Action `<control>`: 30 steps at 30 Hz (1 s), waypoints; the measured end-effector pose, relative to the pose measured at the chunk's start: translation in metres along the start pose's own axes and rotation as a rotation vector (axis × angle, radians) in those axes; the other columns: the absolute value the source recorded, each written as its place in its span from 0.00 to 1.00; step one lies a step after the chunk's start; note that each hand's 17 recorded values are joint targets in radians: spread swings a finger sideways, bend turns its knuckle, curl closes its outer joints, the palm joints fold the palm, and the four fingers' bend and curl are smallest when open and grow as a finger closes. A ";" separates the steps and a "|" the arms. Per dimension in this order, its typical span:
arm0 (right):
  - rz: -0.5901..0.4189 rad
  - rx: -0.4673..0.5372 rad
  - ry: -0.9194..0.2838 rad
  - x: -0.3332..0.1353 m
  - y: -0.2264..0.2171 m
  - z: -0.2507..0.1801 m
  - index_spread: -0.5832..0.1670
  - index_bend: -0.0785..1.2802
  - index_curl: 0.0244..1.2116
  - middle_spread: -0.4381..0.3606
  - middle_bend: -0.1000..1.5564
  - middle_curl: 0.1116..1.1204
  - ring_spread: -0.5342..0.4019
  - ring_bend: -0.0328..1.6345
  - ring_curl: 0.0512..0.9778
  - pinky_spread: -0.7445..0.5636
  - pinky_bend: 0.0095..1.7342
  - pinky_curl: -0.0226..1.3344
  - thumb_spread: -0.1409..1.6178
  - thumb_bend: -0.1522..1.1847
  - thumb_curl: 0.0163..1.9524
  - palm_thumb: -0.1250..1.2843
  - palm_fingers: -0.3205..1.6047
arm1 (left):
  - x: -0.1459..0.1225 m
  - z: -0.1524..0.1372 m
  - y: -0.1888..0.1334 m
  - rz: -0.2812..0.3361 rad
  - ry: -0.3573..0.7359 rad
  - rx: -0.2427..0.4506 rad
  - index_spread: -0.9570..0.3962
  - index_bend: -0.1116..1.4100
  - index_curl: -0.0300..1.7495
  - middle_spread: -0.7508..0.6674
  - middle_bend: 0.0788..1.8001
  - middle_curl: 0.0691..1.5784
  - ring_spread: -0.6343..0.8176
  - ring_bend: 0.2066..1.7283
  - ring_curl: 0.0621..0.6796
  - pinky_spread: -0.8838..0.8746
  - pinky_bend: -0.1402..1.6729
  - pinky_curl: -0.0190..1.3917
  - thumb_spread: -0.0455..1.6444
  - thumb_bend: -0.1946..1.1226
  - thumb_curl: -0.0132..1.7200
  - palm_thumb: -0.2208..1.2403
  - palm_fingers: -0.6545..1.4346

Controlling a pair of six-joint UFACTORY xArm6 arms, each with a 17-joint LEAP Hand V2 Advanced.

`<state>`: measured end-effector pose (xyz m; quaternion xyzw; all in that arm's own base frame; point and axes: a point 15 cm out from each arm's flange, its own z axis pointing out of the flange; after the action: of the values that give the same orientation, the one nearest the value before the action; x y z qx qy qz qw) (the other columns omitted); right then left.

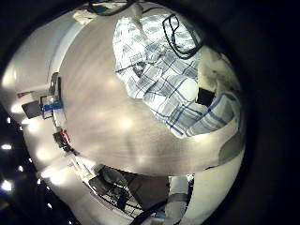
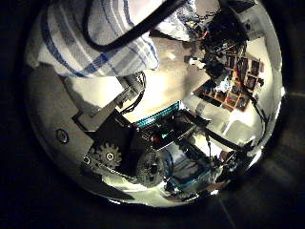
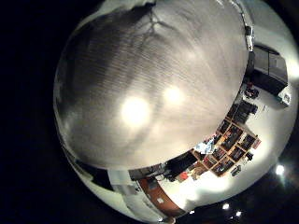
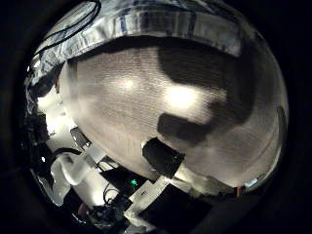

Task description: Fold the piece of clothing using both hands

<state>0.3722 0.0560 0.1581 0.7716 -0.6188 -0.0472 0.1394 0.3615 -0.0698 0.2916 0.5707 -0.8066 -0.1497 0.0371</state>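
Observation:
A checked shirt (image 1: 159, 70) lies rumpled on the table (image 1: 89, 108), seen from some way above in the left little finger side view. In the left thumb side view its checked cloth (image 2: 91, 33) lies just past my left hand (image 2: 124, 143), whose fingers reach toward the cloth's edge without curling round it. My right hand (image 4: 161, 156) hangs over bare table (image 4: 166, 93) with one fingertip showing and nothing in it. The shirt's edge (image 4: 156, 19) runs along the far side of the table from that palm. The right little finger side view holds mostly table top (image 3: 140, 93).
A cable loop (image 1: 180, 37) hangs over the shirt. Shelves with small items (image 2: 233, 76) stand beyond the table, also in the right little finger side view as shelves (image 3: 224, 145). Equipment (image 1: 52, 103) sits off the table's edge.

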 end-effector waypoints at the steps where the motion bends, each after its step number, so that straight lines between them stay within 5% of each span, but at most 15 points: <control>1: 0.005 0.011 0.000 0.000 -0.003 -0.001 0.40 0.18 0.21 0.32 0.35 0.36 0.31 0.57 0.30 0.47 0.47 0.14 0.70 0.12 0.16 0.41 0.50 | -0.001 0.000 0.001 0.000 0.001 -0.001 0.17 0.37 0.70 0.13 0.51 0.64 0.13 0.77 0.74 0.15 0.68 0.46 0.67 0.14 0.36 0.68 0.80; 5: 0.022 0.114 -0.003 -0.001 -0.018 -0.020 0.28 0.27 0.26 0.23 0.43 0.45 0.27 0.65 0.38 0.32 0.59 0.20 0.72 0.14 0.17 0.50 0.73 | -0.003 0.000 0.002 -0.003 0.002 -0.006 0.17 0.35 0.73 0.12 0.51 0.65 0.13 0.77 0.74 0.15 0.68 0.46 0.67 0.14 0.36 0.68 0.80; 9: 0.034 0.156 -0.002 0.000 -0.007 -0.028 0.21 0.46 0.38 0.20 0.53 0.56 0.28 0.68 0.46 0.31 0.66 0.27 0.75 0.16 0.18 0.58 0.80 | -0.007 0.000 0.005 -0.001 0.002 -0.008 0.16 0.33 0.75 0.12 0.51 0.66 0.13 0.76 0.73 0.15 0.67 0.46 0.67 0.14 0.37 0.68 0.81; 20: 0.045 0.269 0.004 0.009 0.022 -0.071 0.26 0.78 0.63 0.23 0.72 0.75 0.30 0.80 0.61 0.38 0.79 0.39 0.77 0.18 0.22 0.73 0.75 | -0.006 -0.010 0.023 0.021 0.010 -0.026 0.16 0.28 0.79 0.10 0.48 0.67 0.13 0.75 0.73 0.15 0.66 0.47 0.68 0.14 0.37 0.67 0.81; 26: 0.048 0.181 0.011 0.014 0.071 -0.081 0.30 0.83 0.69 0.25 0.76 0.79 0.31 0.83 0.67 0.41 0.82 0.44 0.77 0.17 0.25 0.76 0.72 | -0.003 -0.011 0.049 0.056 0.020 -0.097 0.16 0.26 0.81 0.10 0.48 0.68 0.13 0.74 0.72 0.15 0.65 0.47 0.68 0.14 0.37 0.67 0.82; 30: 0.046 0.241 0.009 0.018 0.086 -0.117 0.32 0.84 0.72 0.26 0.78 0.81 0.32 0.83 0.69 0.42 0.82 0.47 0.77 0.15 0.26 0.77 0.71 | 0.003 -0.025 0.067 0.085 0.030 -0.102 0.16 0.25 0.82 0.09 0.47 0.68 0.13 0.74 0.72 0.14 0.65 0.47 0.68 0.14 0.37 0.67 0.82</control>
<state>0.3243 0.0399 0.2949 0.7687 -0.6368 0.0340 0.0493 0.3058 -0.0569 0.3343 0.5353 -0.8208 -0.1805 0.0846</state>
